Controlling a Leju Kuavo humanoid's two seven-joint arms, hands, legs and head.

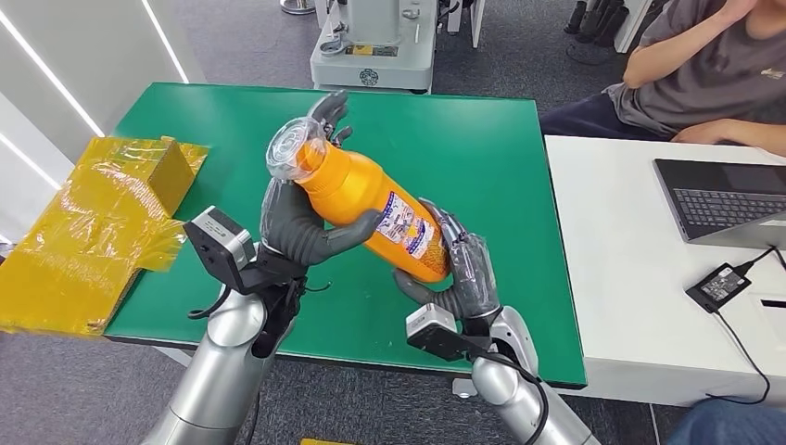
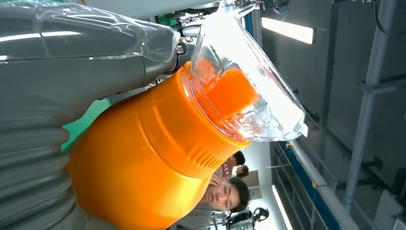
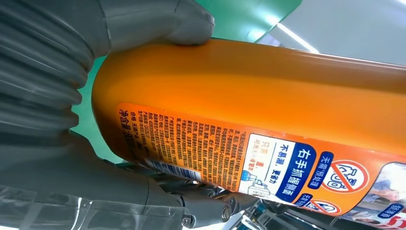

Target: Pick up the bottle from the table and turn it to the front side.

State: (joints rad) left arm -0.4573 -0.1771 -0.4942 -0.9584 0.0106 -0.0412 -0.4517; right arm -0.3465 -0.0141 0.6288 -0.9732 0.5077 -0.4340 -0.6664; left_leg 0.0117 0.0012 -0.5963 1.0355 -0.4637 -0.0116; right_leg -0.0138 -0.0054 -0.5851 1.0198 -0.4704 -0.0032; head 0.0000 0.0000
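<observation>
The left hand (image 1: 301,222) is open around the bottle's upper body, thumb across the near side and fingers reaching past the neck behind it. The bottle is lifted clear of the green surface (image 1: 482,139), held between both hands above its middle. Its long axis runs slanting: the clear cap (image 1: 297,148) points up, away and to the left, the base down and to the right, where the right hand (image 1: 463,273) cups the lower end, fingers curled round the far side and thumb beneath.

The small-print label (image 1: 408,225) with a barcode faces up toward the head camera, so I judge the back is showing and the front is turned away. The coming move is a roll about that slanted axis; both hands are on the bottle, so one probably has to stay loose while the other turns it, or the grip will fight itself.

To the left, a yellow wrapped box (image 1: 102,222) lies at the surface's edge, well apart. To the right, a white desk (image 1: 612,241) carries a laptop (image 1: 723,199), and a seated person (image 1: 704,74) is beyond it. Nothing stands near the bottle.
</observation>
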